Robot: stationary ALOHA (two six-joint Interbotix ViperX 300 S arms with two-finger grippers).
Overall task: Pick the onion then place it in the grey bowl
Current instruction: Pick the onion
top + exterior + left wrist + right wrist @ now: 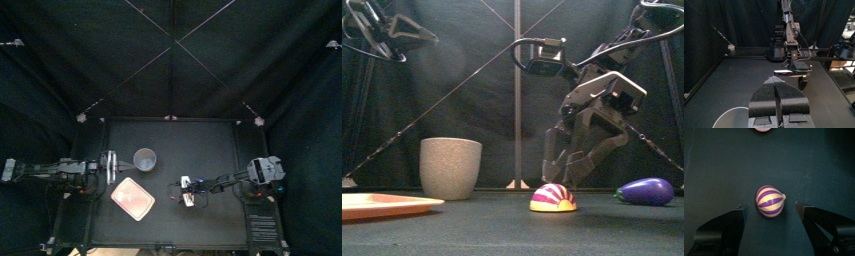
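The onion (553,198), striped purple and cream, lies on the black table right of centre. My right gripper (569,165) hangs just above it, open. In the right wrist view the onion (770,202) sits between the two spread jaws of that gripper (771,209), with a gap on each side. The tall grey speckled cup (450,167) stands upright to the onion's left, also seen as the cup (144,157) from above. My left gripper (777,81) rests shut and empty at the table's left side, close to the cup's rim (725,117).
A flat pink tray (132,196) lies at the front left, between the cup and the front edge. A purple toy eggplant (647,190) lies on the table right of the onion. The left arm (60,170) stays along the left edge.
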